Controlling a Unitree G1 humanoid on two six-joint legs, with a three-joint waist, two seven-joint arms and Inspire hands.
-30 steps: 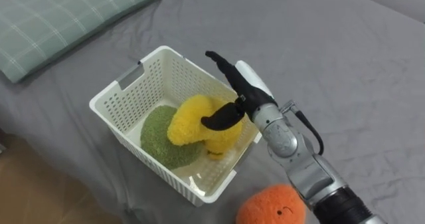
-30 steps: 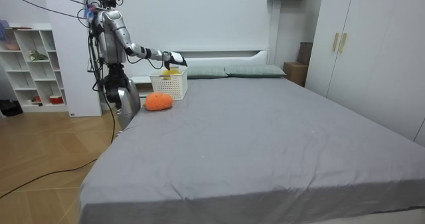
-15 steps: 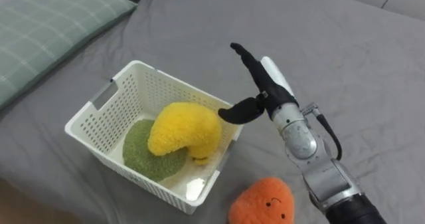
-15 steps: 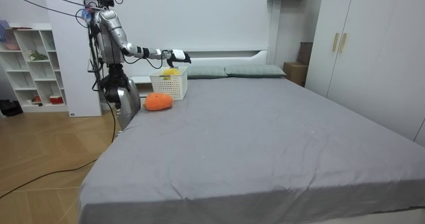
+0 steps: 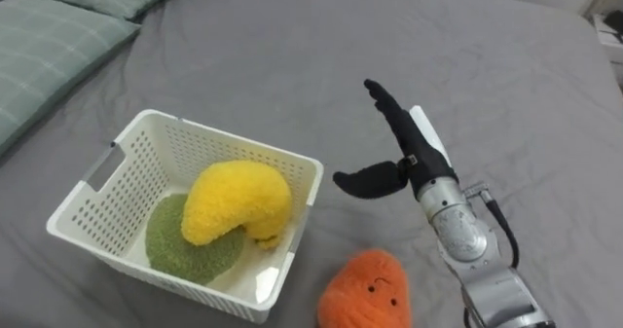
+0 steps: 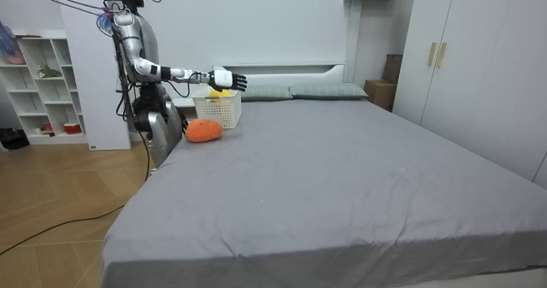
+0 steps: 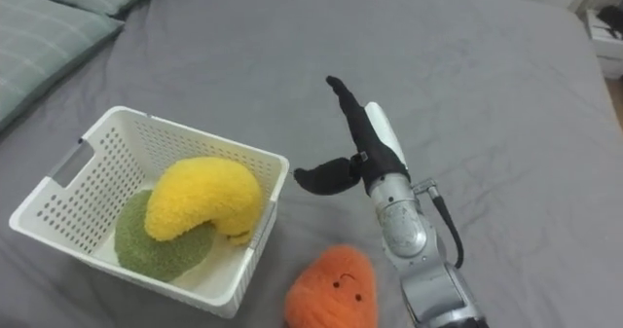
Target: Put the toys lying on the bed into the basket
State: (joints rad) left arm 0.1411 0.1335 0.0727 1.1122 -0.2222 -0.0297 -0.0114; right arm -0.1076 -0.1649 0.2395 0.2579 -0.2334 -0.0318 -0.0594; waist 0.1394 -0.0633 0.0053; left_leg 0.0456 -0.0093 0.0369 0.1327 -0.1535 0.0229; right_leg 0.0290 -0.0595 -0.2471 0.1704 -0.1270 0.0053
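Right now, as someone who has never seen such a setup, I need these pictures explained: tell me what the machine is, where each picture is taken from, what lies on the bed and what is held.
This is a two-legged robot with human-like hands, standing beside a bed, at the end where the pillows are. Two pictures come from the camera eyes in its head, looking down. The third comes from a camera standing in the room. On the grey bed sits a white basket holding a yellow toy that lies partly over a green toy. An orange toy lies on the bed beside the basket. The right hand is stretched out open above the bed, to the right of the basket, and holds nothing.
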